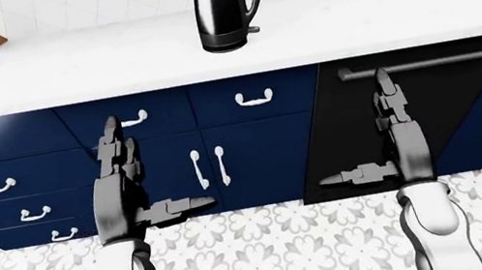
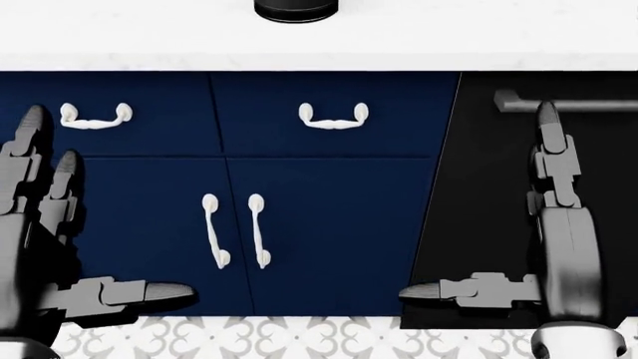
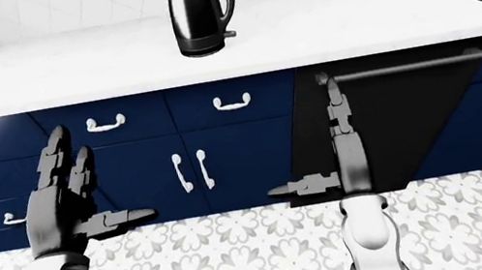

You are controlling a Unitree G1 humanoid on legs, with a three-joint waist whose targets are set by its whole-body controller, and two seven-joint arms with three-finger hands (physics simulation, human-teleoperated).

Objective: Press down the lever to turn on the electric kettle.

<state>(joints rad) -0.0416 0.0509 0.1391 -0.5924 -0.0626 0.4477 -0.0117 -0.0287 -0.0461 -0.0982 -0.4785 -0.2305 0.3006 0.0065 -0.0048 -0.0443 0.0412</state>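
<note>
Black and unmarked by any readable writing, the kettle (image 1: 227,5) was set on the white counter (image 1: 112,64), well above both hands; left hand (image 1: 123,191) and right hand (image 1: 397,142) were held spread, empty.

No text, label, brand, number or sign can be read anywhere: the black kettle (image 1: 227,5) on the white table (image 1: 92,68) bears no legible marking, and the navy drawers (image 1: 254,96) below it are plain.
</note>
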